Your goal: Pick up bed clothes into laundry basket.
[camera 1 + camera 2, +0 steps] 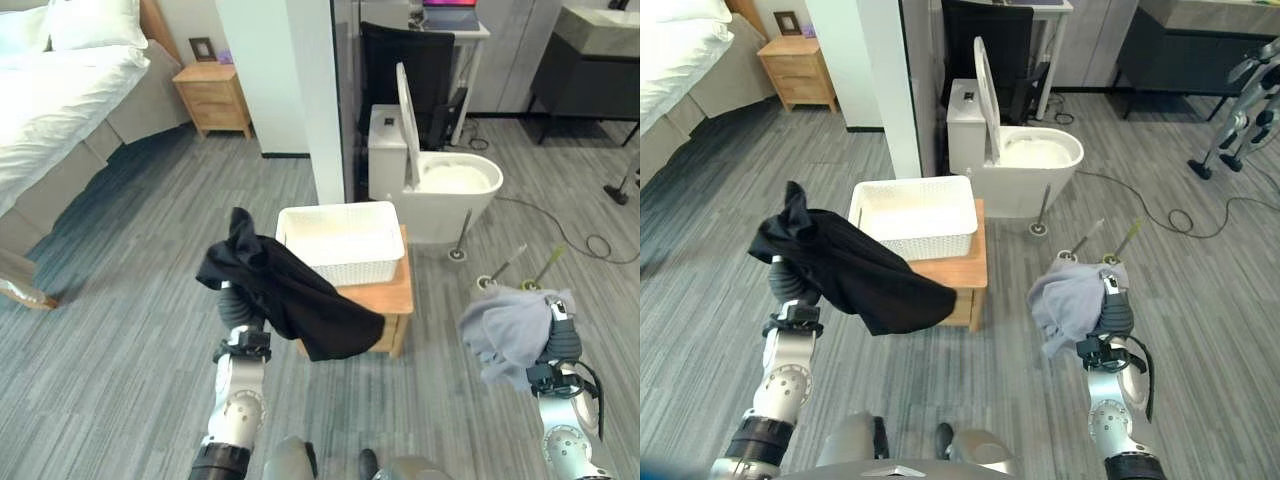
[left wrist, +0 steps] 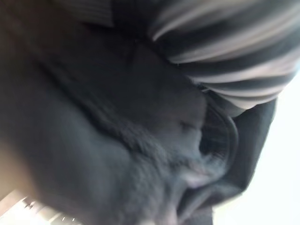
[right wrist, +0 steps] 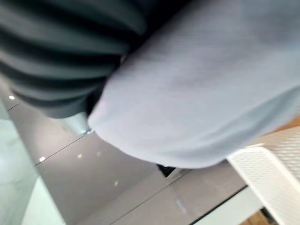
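Hanging from the raised left hand (image 1: pixel 236 300), a black garment (image 1: pixel 290 295) drapes just left of the white laundry basket (image 1: pixel 342 240) on its wooden stand (image 1: pixel 385 295). The right hand (image 1: pixel 556 345) carries a grey cloth (image 1: pixel 505 330). I cannot tell the fingers of either hand under the cloth.

Arms silver-grey, jointed cylinders with black collars. Dark ribbed covers on left hand (image 1: pixel 238 306) and right hand (image 1: pixel 564 342), flanking white basket (image 1: pixel 340 262).
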{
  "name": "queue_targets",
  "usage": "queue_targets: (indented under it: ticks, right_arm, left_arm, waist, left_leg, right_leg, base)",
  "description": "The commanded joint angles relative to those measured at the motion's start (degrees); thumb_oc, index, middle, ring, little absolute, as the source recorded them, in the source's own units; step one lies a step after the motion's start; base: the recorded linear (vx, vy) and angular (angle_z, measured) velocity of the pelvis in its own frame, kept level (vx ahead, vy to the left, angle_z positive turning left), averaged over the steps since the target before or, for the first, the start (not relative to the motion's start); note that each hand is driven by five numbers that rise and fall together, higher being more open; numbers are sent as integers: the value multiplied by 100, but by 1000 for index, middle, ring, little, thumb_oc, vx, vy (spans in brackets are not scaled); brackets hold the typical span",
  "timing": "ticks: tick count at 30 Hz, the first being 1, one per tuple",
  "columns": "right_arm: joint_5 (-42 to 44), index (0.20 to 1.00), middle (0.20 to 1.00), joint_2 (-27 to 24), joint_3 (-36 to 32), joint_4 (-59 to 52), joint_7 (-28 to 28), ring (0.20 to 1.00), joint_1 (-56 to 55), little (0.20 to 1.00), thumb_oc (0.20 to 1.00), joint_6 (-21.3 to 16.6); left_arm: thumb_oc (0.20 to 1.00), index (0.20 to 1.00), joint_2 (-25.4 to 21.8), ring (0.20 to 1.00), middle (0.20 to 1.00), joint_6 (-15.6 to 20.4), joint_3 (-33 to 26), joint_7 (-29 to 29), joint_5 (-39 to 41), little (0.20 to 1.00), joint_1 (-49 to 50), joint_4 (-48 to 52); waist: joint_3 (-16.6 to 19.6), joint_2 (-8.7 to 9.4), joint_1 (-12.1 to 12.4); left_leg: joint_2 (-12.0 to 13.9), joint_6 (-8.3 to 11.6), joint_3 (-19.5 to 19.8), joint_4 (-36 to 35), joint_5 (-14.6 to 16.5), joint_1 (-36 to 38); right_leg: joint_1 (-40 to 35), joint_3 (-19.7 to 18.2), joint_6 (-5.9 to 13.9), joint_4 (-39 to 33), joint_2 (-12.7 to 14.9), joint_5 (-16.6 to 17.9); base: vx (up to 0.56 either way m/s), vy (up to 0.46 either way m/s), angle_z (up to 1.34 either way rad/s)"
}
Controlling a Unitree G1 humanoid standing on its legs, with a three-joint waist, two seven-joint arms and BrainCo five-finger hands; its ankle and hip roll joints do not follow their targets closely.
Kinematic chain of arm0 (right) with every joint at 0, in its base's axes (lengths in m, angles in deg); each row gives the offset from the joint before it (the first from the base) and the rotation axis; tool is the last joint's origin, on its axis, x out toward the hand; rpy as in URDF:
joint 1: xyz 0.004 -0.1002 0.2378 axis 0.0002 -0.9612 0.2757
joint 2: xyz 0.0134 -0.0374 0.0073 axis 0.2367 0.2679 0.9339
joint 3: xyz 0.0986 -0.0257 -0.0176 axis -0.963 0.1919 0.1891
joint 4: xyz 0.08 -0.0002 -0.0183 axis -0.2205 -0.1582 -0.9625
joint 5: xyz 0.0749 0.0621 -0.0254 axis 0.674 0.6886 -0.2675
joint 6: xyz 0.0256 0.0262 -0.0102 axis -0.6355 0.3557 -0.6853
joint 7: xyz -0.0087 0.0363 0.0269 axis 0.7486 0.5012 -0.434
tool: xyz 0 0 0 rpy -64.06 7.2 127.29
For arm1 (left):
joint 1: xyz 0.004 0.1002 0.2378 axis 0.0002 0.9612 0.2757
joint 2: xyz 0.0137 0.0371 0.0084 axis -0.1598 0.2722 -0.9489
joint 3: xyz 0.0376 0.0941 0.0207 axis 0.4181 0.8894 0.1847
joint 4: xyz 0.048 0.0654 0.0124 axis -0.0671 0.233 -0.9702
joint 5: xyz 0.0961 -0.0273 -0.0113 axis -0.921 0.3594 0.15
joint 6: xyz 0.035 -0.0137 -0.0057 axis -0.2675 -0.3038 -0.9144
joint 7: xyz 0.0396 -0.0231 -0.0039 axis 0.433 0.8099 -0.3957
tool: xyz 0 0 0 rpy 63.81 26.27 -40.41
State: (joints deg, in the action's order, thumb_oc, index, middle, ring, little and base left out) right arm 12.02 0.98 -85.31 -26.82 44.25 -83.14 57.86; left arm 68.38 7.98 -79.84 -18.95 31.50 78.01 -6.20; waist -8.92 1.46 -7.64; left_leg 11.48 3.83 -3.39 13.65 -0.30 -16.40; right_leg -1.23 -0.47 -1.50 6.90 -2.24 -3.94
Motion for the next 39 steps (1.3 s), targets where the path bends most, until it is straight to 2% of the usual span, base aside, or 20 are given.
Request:
queue_targets:
  ticks: [1, 2, 5, 12, 15, 16, 18, 19, 21, 24, 25, 28, 32, 33, 34, 37, 39]
  right_arm:
    - [-64, 200, 200, -191, -16, -356, -132, 200, 143, 200, 200, -338]
    - [-44, 200, 200, -164, -31, -385, -145, 200, 120, 200, 200, -345]
    - [-164, 200, 200, -114, -37, -407, -173, 200, 118, 200, 200, -315]
    - [-410, 200, 200, 126, -53, -364, -134, 200, 40, 200, 200, -225]
    - [-563, 200, 200, 140, -90, -383, -141, 200, 64, 200, 200, -225]
    - [-564, 200, 200, 141, -90, -383, -140, 200, 67, 200, 200, -225]
    - [-629, 200, 200, 73, -120, -368, -124, 200, 166, 200, 200, -254]
    - [-693, 200, 200, 53, -146, -370, -105, 200, 176, 200, 200, -270]
    - [-739, 200, 200, -45, -241, -306, -49, 200, 234, 200, 200, -290]
    - [-647, 200, 200, -139, -284, -198, -64, 200, 370, 200, 200, -384]
    - [-637, 200, 200, -180, -270, -248, -83, 200, 379, 200, 200, -364]
    - [-508, 200, 200, -382, -118, -189, -122, 200, 668, 200, 200, -340]
    - [-443, 200, 200, -600, 322, -204, -216, 200, 944, 200, 200, -211]
    - [-441, 200, 200, -588, 312, -197, -218, 200, 955, 200, 200, -213]
    - [-285, 200, 200, -537, 724, -272, -324, 200, 1083, 200, 200, -150]
    - [-254, 200, 200, -502, 879, -345, -387, 200, 1045, 200, 200, -80]
    - [-181, 200, 200, -502, 1115, -355, -502, 200, 1030, 200, 200, 16]
  left_arm:
    - [200, 200, -262, 200, 200, 473, -160, 139, -120, 200, -435, 523]
    - [200, 200, -253, 200, 200, 490, -202, 160, -94, 200, -419, 543]
    - [200, 200, -262, 200, 200, 525, -345, 153, -132, 200, -416, 506]
    - [200, 200, -443, 200, 200, 699, -782, -19, -311, 200, -261, 628]
    - [200, 200, -781, 200, 200, 782, -914, -139, -623, 200, -395, 746]
    - [200, 200, -783, 200, 200, 782, -915, -140, -623, 200, -399, 745]
    - [200, 200, -1134, 200, 200, 819, -854, -137, -724, 200, -715, 736]
    - [200, 200, -1301, 200, 200, 835, -828, -142, -838, 200, -857, 732]
    - [200, 200, -1607, 200, 200, 855, -730, -76, -923, 200, -1173, 740]
    - [200, 200, -1993, 200, 200, 1001, -533, -165, -969, 200, -1704, 530]
    - [200, 200, -2160, 200, 200, 954, -474, -93, -945, 200, -1829, 515]
    - [200, 200, -2440, 200, 200, 1030, -470, -322, -1080, 200, -2229, 272]
    - [200, 200, -3157, 200, 200, 752, 197, -242, -874, 200, -3233, -937]
    - [200, 200, -3169, 200, 200, 760, 226, -224, -856, 200, -3283, -979]
    - [200, 200, -3427, 200, 200, 556, 510, -213, -705, 200, -3873, -1879]
    - [200, 200, -3505, 200, 200, 420, 658, -151, -663, 200, -4148, -2373]
    - [200, 200, -3683, 200, 200, 248, 917, -114, -839, 200, -4587, -3109]
  waist:
    - [108, -17, 123]
    - [134, -57, 106]
    - [223, -133, 52]
    - [408, -207, 103]
    - [312, -239, 105]
    - [310, -236, 111]
    - [205, -250, 15]
    - [198, -274, -12]
    - [266, -307, -76]
    - [304, -308, -137]
    - [355, -294, -145]
    - [491, -268, -62]
    - [595, -334, -79]
    - [584, -323, -81]
    - [590, -387, -110]
    - [591, -414, -141]
    - [548, -478, -234]
  left_leg:
    - [-561, 148, 138, -860, -502, 1048]
    - [-561, 137, 61, -969, -416, 1213]
    - [-603, 88, -43, -1339, -376, 1509]
    - [-838, -216, -401, -1743, -117, 1926]
    - [-916, -370, -460, -1833, -15, 2046]
    - [-918, -371, -466, -1832, -14, 2045]
    - [-951, -399, -371, -1852, -32, 2078]
    - [-951, -397, -320, -1861, -13, 2084]
    - [-1013, -386, -199, -1865, 45, 2094]
    - [-1102, -371, -8, -1865, 79, 2036]
    - [-1155, -373, 150, -1865, 31, 1999]
    - [-1152, -337, 107, -1865, 50, 1992]
    - [-1086, -276, 155, -1865, 14, 2001]
    - [-1085, -274, 166, -1865, 13, 2000]
    - [-1028, -226, 165, -1865, -18, 1994]
    - [-1009, -204, 147, -1865, -22, 2001]
    - [-963, -168, 96, -1865, -51, 1971]
  right_leg:
    - [-92, -608, 304, -849, 376, 270]
    - [-116, -621, 326, -825, 373, 183]
    - [-158, -634, 362, -870, 439, 210]
    - [-103, -763, 673, -814, 769, 239]
    - [388, -903, 926, 164, 805, 268]
    - [403, -911, 928, 188, 804, 257]
    - [602, -1116, 1051, 664, 720, 400]
    - [649, -1224, 1047, 721, 683, 336]
    - [614, -1434, 988, 381, 631, 259]
    - [807, -1606, 967, -362, 589, 494]
    - [685, -1714, 927, -467, 598, 474]
    - [462, -1678, 908, -801, 684, 562]
    - [208, -1587, 853, -1049, 681, 541]
    - [203, -1575, 851, -1054, 682, 542]
    - [151, -1522, 833, -1107, 659, 550]
    - [125, -1528, 829, -1128, 639, 545]
    - [166, -1543, 832, -1128, 604, 550]
  base:
    - [168, 93, -22]
    - [175, 112, -38]
    - [152, 136, -24]
    - [77, 170, -16]
    - [-14, 172, -9]
    - [-36, 89, -4]
    - [-40, 88, 4]
    - [-15, 68, 22]
    - [19, 53, 40]
    - [3, 0, 17]
    - [15, -21, 11]
    - [57, -50, 47]
    - [30, -66, 5]
    - [17, -93, 14]
    - [26, -77, 15]
    - [21, -42, 4]
    - [21, -38, -2]
